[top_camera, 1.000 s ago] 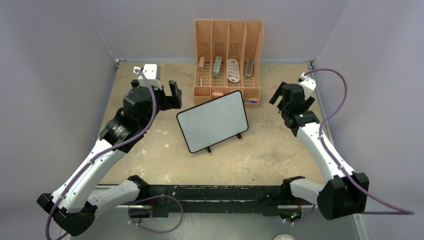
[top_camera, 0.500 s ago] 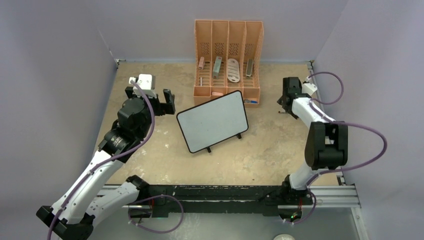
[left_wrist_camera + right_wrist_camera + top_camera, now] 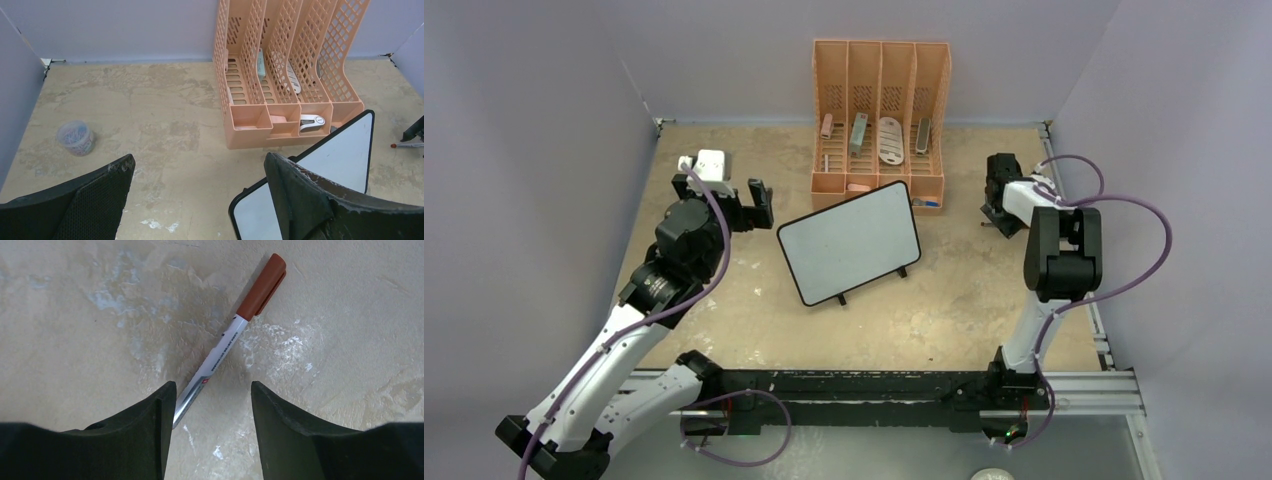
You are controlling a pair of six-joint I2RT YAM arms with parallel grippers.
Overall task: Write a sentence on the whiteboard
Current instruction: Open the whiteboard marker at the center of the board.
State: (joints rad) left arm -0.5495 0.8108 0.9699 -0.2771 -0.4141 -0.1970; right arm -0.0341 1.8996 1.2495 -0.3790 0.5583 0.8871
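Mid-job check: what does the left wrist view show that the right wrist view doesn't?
Left wrist only: the organizer, the blank whiteboard, a small tub. Right wrist only: the marker close up, capped, lying flat below the open right pincer. Both: the table, and the marker, tiny at the left wrist view's right edge.

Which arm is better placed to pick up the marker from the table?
Right. The right end effector, open, hangs just above the marker. The left end effector, also open, is beyond the whiteboard.
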